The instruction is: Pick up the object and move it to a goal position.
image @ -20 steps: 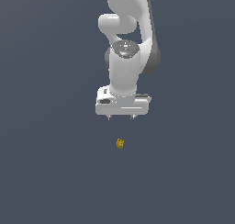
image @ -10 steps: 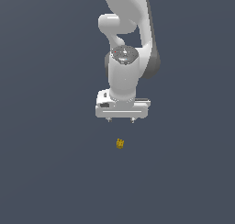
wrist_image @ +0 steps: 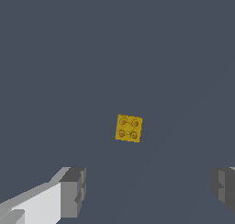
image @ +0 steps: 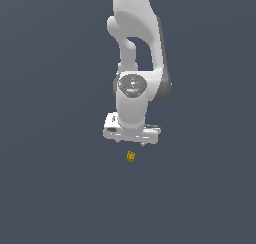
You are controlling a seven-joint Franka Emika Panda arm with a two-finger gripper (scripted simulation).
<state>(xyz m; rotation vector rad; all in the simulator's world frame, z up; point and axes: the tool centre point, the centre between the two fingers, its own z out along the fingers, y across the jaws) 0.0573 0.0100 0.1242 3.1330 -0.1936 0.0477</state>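
The object (image: 131, 156) is a tiny yellow-orange block with studs on top, lying on the dark grey floor. In the wrist view the object (wrist_image: 128, 128) shows four round studs. My white gripper (image: 135, 143) hangs just above it, pointing straight down, and its short fingertips stop a little short of the block. In the wrist view my gripper (wrist_image: 148, 191) is open: the two grey fingers (wrist_image: 73, 191) stand wide apart with nothing between them, and the block lies beyond them, not between the pads.
The plain dark grey floor (image: 55, 188) fills both views. The white arm (image: 135, 48) rises from the gripper out of the exterior view's upper edge.
The gripper has come down toward the block, closing most of the gap above it. The block has not moved.
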